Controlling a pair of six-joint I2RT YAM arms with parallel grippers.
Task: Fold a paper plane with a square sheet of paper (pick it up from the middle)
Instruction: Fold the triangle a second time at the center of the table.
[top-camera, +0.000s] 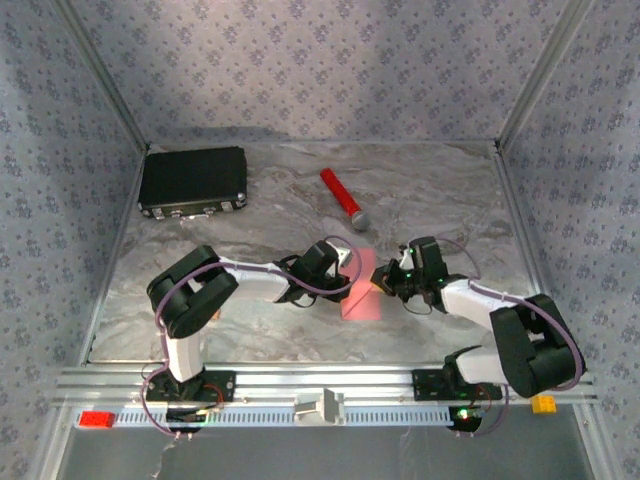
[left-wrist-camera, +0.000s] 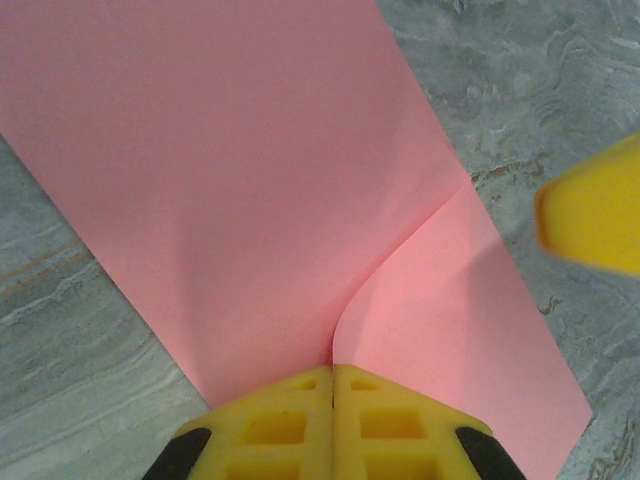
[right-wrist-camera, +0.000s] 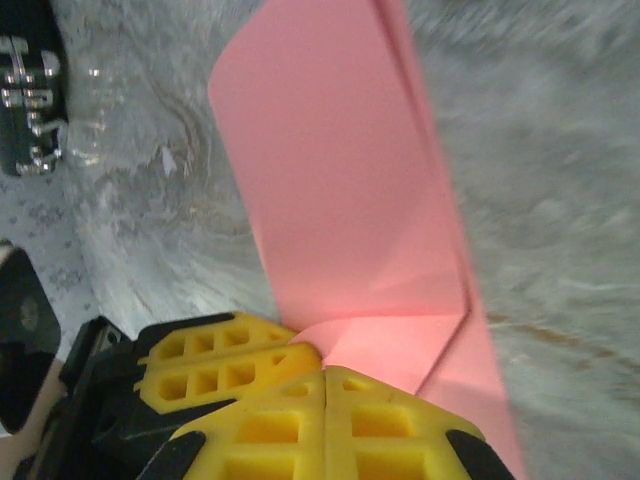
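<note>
Pink paper sheet (top-camera: 361, 298) lies mid bench (top-camera: 450, 190), partly folded, one flap lifted. Left hand (left-wrist-camera: 333, 375) has its fingers pressed together, tips at the crease on the sheet's left side. Right hand (right-wrist-camera: 328, 378) is likewise closed tight, tips against the right side. Can't tell if either pinches paper. Black case (top-camera: 193, 180) far left.
</note>
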